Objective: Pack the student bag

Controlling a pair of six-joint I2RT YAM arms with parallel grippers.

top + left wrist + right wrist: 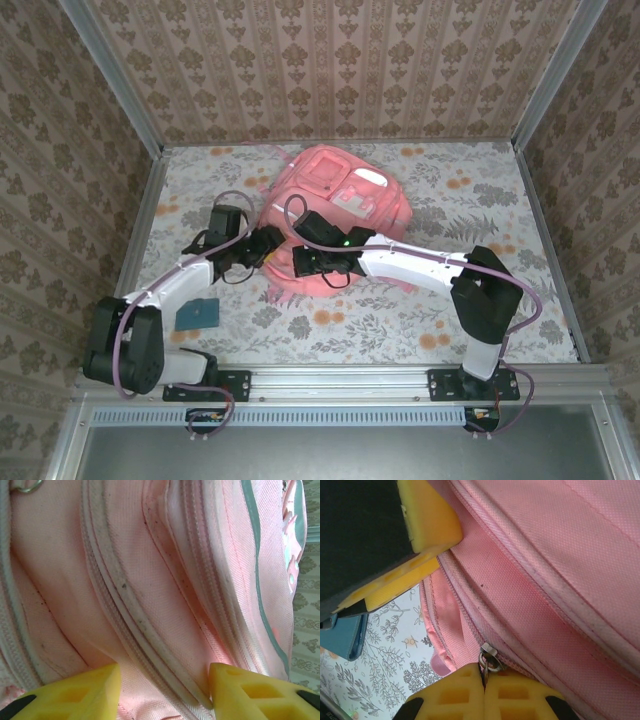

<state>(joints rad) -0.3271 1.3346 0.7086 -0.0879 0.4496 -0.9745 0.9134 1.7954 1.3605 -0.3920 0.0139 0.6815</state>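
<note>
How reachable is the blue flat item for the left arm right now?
Likely yes, but not directly: the blue flat item lies uncovered beside that arm, while the left fingers straddle student bag fabric and must back off first.

Pink student bag (330, 175), floral table (480, 200), yellow fingers (85, 695).

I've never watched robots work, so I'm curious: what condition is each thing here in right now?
student bag: lying front up on the table, one zipper looks partly undone.
right hand: shut on the zipper pull.
zipper pull: pinched between that hand's fingers.
left hand: open, fingers either side of a bag seam.
blue case: lying flat on the table.
</note>
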